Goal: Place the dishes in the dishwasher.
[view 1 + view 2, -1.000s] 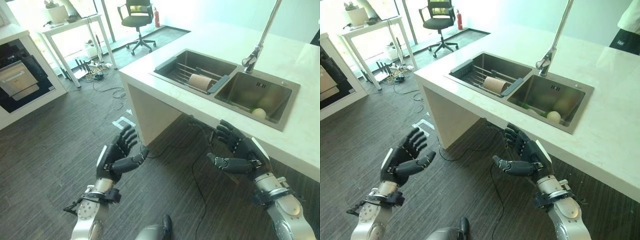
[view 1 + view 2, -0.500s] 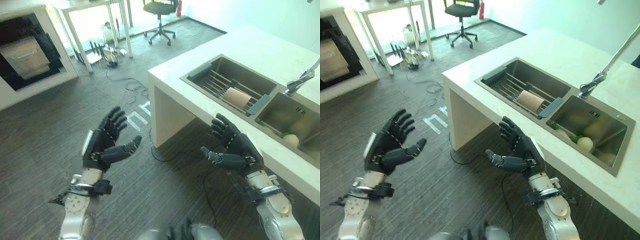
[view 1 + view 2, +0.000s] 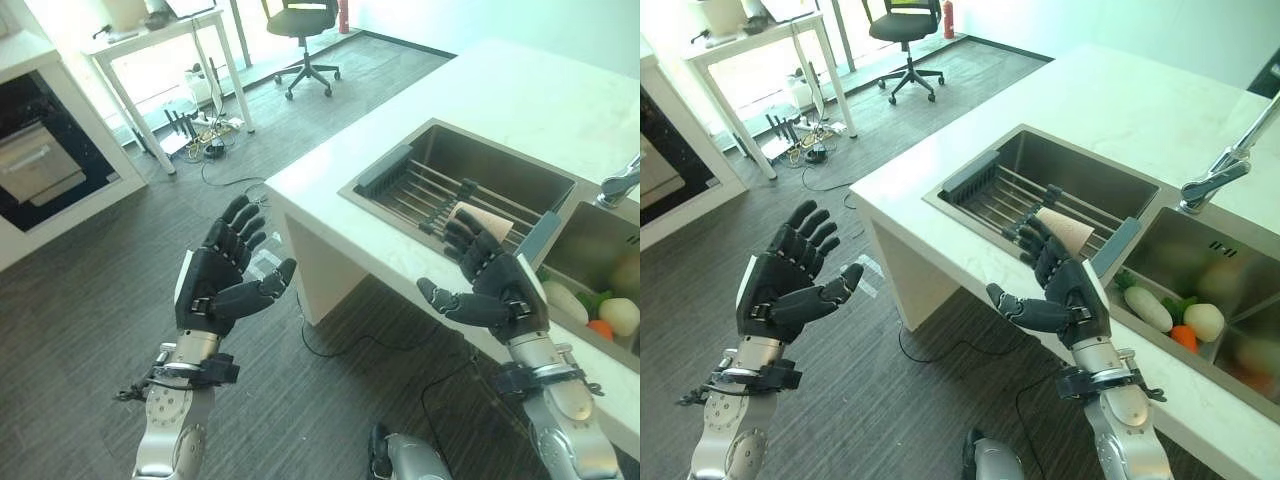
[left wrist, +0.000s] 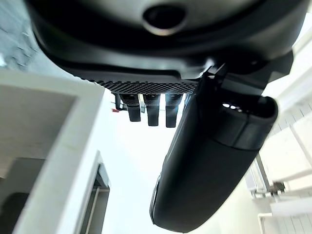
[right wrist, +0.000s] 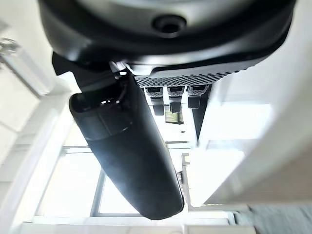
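Both hands (image 3: pixel 215 285) spread, empty.

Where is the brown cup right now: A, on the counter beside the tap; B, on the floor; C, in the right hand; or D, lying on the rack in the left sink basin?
D: the cup lies on its side on the rack in the left sink basin, past the open right hand, which holds nothing.
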Controlling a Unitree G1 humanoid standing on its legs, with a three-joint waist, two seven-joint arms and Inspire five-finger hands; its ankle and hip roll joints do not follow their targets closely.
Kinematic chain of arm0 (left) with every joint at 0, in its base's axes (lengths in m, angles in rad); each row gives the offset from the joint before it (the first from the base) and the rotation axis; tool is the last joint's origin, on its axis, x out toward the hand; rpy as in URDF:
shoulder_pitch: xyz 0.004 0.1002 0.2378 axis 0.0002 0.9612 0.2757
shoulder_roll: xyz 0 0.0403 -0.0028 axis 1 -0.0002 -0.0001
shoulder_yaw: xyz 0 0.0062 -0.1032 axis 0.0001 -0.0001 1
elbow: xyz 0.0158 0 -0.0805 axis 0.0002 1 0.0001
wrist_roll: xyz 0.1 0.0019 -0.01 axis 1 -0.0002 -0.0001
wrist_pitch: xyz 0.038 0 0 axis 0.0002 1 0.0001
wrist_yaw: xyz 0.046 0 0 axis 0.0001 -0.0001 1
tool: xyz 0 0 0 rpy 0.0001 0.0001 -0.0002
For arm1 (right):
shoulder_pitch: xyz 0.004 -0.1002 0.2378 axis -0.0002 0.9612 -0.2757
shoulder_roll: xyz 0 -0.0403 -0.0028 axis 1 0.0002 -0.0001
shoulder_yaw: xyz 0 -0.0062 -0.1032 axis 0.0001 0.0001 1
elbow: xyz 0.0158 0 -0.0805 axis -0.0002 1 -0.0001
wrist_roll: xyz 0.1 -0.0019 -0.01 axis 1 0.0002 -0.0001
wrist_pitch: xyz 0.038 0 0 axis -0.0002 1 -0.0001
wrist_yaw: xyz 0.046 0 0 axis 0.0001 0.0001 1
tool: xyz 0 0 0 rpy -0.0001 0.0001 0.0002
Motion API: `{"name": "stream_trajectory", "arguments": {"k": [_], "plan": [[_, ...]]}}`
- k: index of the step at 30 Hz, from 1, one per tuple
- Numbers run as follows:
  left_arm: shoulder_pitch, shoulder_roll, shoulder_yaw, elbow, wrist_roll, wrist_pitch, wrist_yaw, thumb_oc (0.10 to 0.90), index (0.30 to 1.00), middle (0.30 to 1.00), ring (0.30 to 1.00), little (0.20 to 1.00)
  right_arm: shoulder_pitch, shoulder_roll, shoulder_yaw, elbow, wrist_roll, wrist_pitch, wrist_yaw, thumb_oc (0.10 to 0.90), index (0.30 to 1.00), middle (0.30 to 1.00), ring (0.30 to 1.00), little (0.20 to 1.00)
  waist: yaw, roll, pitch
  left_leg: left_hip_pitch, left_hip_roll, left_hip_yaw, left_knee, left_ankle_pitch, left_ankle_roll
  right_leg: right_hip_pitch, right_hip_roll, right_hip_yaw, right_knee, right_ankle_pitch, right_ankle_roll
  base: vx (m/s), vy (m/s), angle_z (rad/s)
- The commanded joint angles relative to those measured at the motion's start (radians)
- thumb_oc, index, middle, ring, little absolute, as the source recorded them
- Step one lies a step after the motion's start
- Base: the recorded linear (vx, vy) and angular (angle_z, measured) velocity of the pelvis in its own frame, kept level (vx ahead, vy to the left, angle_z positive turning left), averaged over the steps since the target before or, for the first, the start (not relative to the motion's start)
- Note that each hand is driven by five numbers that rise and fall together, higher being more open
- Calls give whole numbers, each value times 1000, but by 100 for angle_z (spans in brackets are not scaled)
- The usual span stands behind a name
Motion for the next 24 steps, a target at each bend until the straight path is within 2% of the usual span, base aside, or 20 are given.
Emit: {"name": "stream_trajectory", "arguments": {"k": [1,2,4,5,6,8,9,11,12,16,21,23,24], "plan": [[-38,41,23,-92,0,-154,-18,800,900,900,900,900,-43,-4,-85,-68,51,-135,-7,800,900,900,900,900,-5,-64,-36,-249,52,-4,178,186,59,115,-18,43,-98,-43,123,151,-61,-17],[-34,43,28,-98,-9,-157,-20,800,900,900,900,900,-47,-6,-87,-67,55,-130,-6,800,900,900,900,900,-3,-65,-32,-253,58,-4,138,177,67,121,-12,59,-98,-48,125,191,12,-24],[-17,47,47,-109,-30,-170,-22,800,900,900,900,900,-55,-9,-91,-64,66,-115,8,800,900,900,900,900,3,-62,-30,-231,60,-22,-45,170,76,126,3,103,-98,-59,138,174,149,-34],[2,50,70,-119,-42,-191,-29,800,900,900,900,900,-62,-8,-92,-61,66,-104,29,800,900,900,900,900,9,-37,-27,-271,74,-84,-96,142,71,131,38,143,-98,-69,147,202,251,-51],[19,51,89,-132,-44,-208,-26,800,900,900,900,900,-63,-8,-93,-67,66,-92,45,800,900,900,900,900,17,-22,-26,-311,73,-151,-96,126,63,136,58,173,-98,-76,152,216,270,-80],[38,43,109,-157,-42,-223,-16,800,900,900,900,900,-60,-13,-97,-83,67,-76,68,800,900,900,900,900,33,-13,-31,-347,59,-243,-96,126,52,144,76,217,-98,-92,154,163,178,-130],[40,40,115,-161,-43,-227,-17,800,900,900,900,900,-59,-15,-96,-89,64,-73,68,800,900,900,900,900,36,-12,-31,-347,56,-260,-96,124,52,147,75,226,-98,-96,155,134,176,-150],[26,39,112,-159,-42,-238,-17,800,900,900,900,900,-56,-23,-90,-101,64,-76,50,800,900,900,900,900,25,-11,-36,-338,67,-234,-96,74,56,151,63,226,-98,-104,160,112,234,-112],[-11,50,94,-149,-56,-228,-23,800,900,900,900,900,-37,-31,-109,-109,74,-82,31,800,900,900,900,900,0,-9,-48,-322,73,-201,-96,47,58,149,44,208,-98,-103,171,89,237,-59],[-59,63,73,-136,-64,-193,-44,800,900,900,900,900,-13,-24,-136,-124,68,-79,3,800,900,900,900,900,-33,-4,-60,-294,67,-183,-96,18,73,145,21,209,-98,-93,193,133,227,-13],[-84,100,87,-149,12,-151,-21,800,900,900,900,900,29,15,-172,-145,67,-65,-13,800,900,900,900,900,-57,-13,-59,-273,52,-141,-96,-21,115,134,-21,217,-98,-66,227,122,193,-29],[-84,121,94,-175,79,-156,-12,800,900,900,900,900,35,26,-180,-149,76,-63,-4,800,900,900,900,900,-55,-21,-54,-272,62,-99,-96,-35,125,113,-53,188,-98,-46,247,29,138,-52],[-83,136,99,-181,99,-153,3,800,900,900,900,900,23,26,-174,-147,86,-56,4,800,900,900,900,900,-45,-24,-51,-269,78,-65,-96,-40,124,105,-74,138,-98,-38,257,-53,36,-118]]}}
